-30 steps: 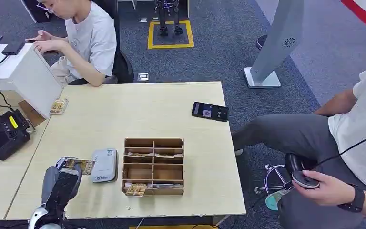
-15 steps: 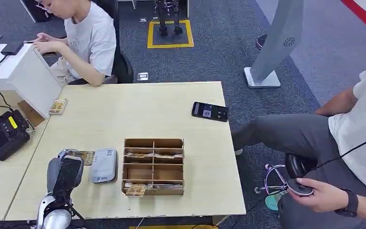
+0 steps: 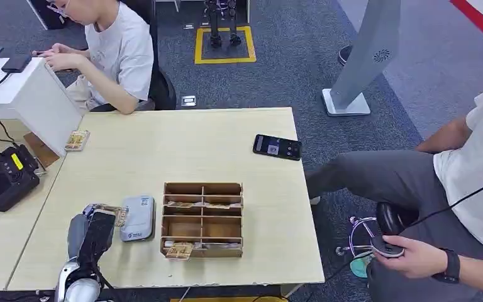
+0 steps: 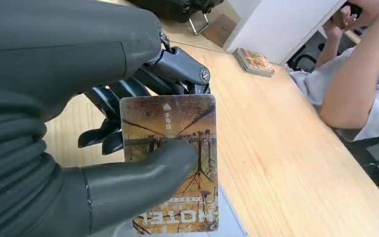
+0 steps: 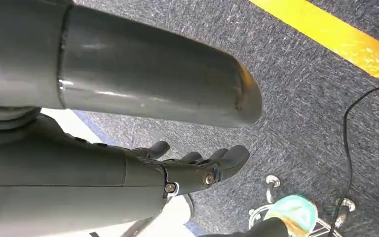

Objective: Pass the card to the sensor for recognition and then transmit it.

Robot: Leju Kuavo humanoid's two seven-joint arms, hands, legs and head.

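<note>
Head view first: left robot hand [image 3: 94, 223] sits in the lower left of the frame, over the pale worktop [image 3: 163, 145], pinching a card [image 3: 108, 212] at its top end. The card's long axis runs roughly across the frame, its free end reaching right to the edge of the grey sensor [image 3: 138, 218], which lies just left of the wooden organizer [image 3: 202, 219]. The silver forearm rises from the bottom edge, tilted slightly right. A black phone [image 3: 277, 146] lies near the worktop's right edge; a black device [image 3: 3, 178] sits at far left, and a second card stack [image 3: 77, 139] rests upper left beside a white box [image 3: 41, 104].

Left wrist view: the thick grey thumb [image 4: 143, 175] presses across the card [image 4: 170, 163] face while dark fingers [image 4: 177, 69] back it from behind, a firm pinch. The card stands lengthwise up and down the frame, its printed word upside down at the lower end.

Right wrist view: right robot hand [image 5: 192, 165] hangs over grey carpet [image 5: 296, 98], fingers loosely extended and holding nothing
</note>
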